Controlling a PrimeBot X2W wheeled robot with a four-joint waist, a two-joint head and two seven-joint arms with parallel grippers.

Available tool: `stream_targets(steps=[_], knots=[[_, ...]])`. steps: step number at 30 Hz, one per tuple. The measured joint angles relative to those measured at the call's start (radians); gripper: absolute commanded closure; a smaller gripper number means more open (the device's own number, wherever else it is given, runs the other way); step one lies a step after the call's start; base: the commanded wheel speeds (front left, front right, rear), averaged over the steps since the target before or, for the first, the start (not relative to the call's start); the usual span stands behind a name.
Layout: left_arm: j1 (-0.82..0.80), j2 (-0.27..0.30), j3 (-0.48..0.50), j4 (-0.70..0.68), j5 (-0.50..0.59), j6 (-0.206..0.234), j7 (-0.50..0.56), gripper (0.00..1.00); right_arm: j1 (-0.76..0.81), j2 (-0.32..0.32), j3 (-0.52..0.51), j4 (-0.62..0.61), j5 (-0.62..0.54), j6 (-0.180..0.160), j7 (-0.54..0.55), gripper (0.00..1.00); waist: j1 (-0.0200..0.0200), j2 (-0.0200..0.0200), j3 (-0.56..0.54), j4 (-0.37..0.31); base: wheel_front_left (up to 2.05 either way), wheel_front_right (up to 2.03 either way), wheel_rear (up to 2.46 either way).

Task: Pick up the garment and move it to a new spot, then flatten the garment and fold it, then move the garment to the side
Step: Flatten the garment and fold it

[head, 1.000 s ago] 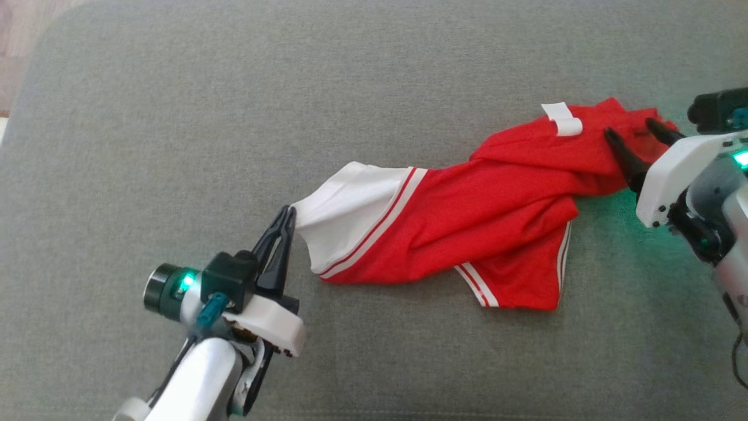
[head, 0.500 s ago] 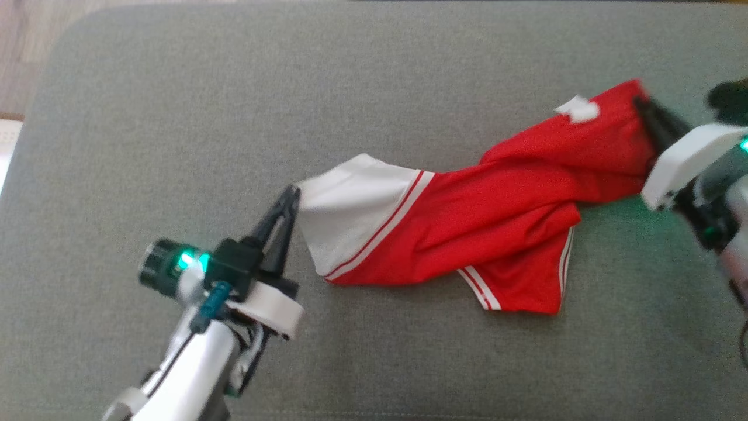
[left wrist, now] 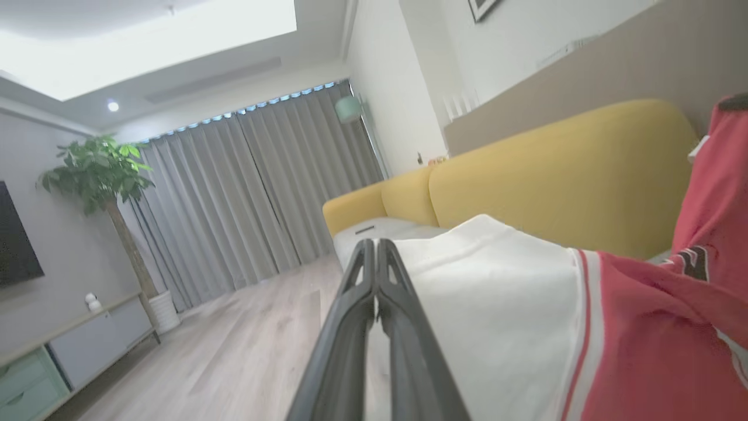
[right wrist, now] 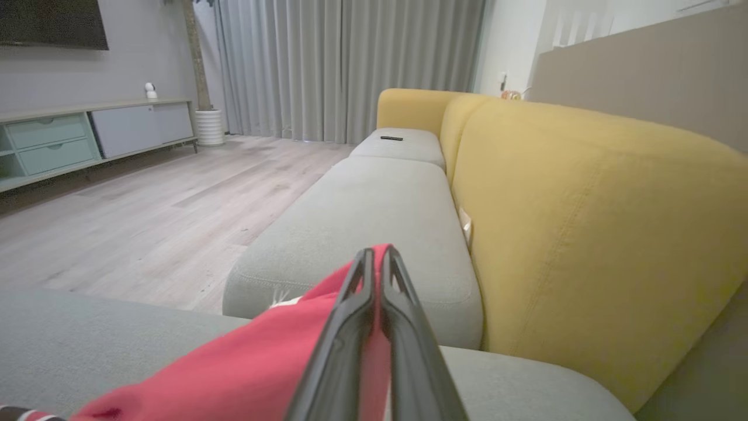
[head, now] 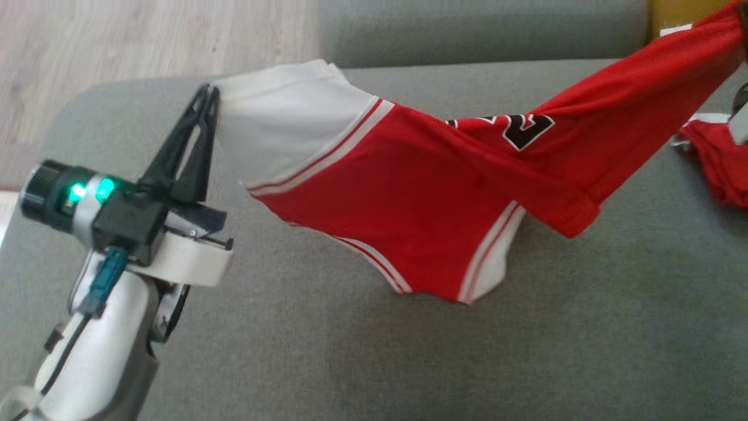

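Here, the left gripper (head: 207,96) has its two fingers pressed together on the white corner of the garment (head: 421,199), and the right gripper (right wrist: 377,254) pinches a red edge at the other end. The one garment, red with white trim and a black numeral, hangs stretched between the two grippers and sags below them toward the grey seat cushion (head: 350,362). Whether its lowest corner touches cannot be told. Just past the left gripper's tips the cushion's rounded corner ends and the wooden floor (head: 146,41) begins. Beneath and between the grippers the cushion spreads wide. Ahead of the right gripper runs a second grey cushion (right wrist: 362,222), with one yellow backrest (right wrist: 584,204) close on that gripper's right. A small fold of red cloth (head: 721,169) lies below the garment's right end; whether it belongs to the garment is unclear.
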Motion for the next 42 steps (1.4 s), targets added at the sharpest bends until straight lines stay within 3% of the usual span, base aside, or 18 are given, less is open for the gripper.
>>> stream_targets(steps=[6, 9, 10, 11, 15, 21, 28, 36, 42], knots=[[0.012, -0.003, -0.012, -0.078, -0.002, -0.043, 0.0, 1.0, -0.003, -0.049, 0.015, -0.011, -0.002, 0.0, 0.134, 1.0, 0.0, 0.0, -0.013, -0.015, 0.0, 0.0, 0.0], [0.01, -0.019, -0.041, -0.07, 0.0, -0.062, 0.0, 1.0, -0.005, -0.029, 0.02, 0.007, -0.016, 0.0, 0.139, 1.0, 0.0, 0.0, 0.018, -0.005, 0.0, 0.0, 0.0], [0.008, -0.027, -0.047, -0.065, 0.004, -0.063, 0.0, 1.0, -0.008, -0.011, 0.02, 0.026, -0.03, 0.0, 0.121, 0.68, 0.0, 0.0, 0.033, 0.0, 0.0, 0.0, 0.0], [0.005, -0.034, -0.055, -0.059, 0.013, -0.068, 0.0, 1.0, -0.013, 0.01, 0.016, 0.058, -0.049, 0.0, 0.094, 0.0, 0.0, 0.0, 0.048, 0.004, 0.0, 0.0, 0.0], [-0.033, -0.057, -0.075, -0.03, 0.041, -0.071, 0.0, 1.0, -0.065, 0.094, 0.001, 0.167, -0.13, 0.0, -0.028, 0.0, 0.0, 0.0, 0.106, 0.016, 0.0, 0.0, 0.0], [-0.073, -0.067, -0.073, -0.028, 0.071, -0.061, 0.0, 1.0, -0.091, 0.151, -0.004, 0.177, -0.19, 0.0, -0.122, 0.0, 0.0, 0.0, 0.148, 0.002, 0.0, 0.0, 0.0], [-0.075, -0.072, -0.06, -0.03, 0.08, -0.035, 0.0, 1.0, 0.167, 0.151, 0.022, -0.049, -0.139, 0.0, -0.13, 0.0, 0.0, 0.0, 0.145, -0.051, 0.0, 0.0, 0.0], [-0.295, -0.14, -0.077, 0.1, 0.044, -0.13, 0.0, 1.0, 0.563, 0.15, -0.084, -0.3, -0.161, 0.0, -0.119, 0.0, 0.0, 0.0, 0.126, -0.12, 0.0, 0.0, 0.0], [-0.479, -0.193, -0.102, 0.251, 0.072, -0.151, 0.0, 1.0, 0.777, 0.248, -0.104, -0.426, -0.172, 0.0, 0.001, 0.0, 0.0, 0.0, 0.106, -0.179, 0.0, 0.0, 0.0]])
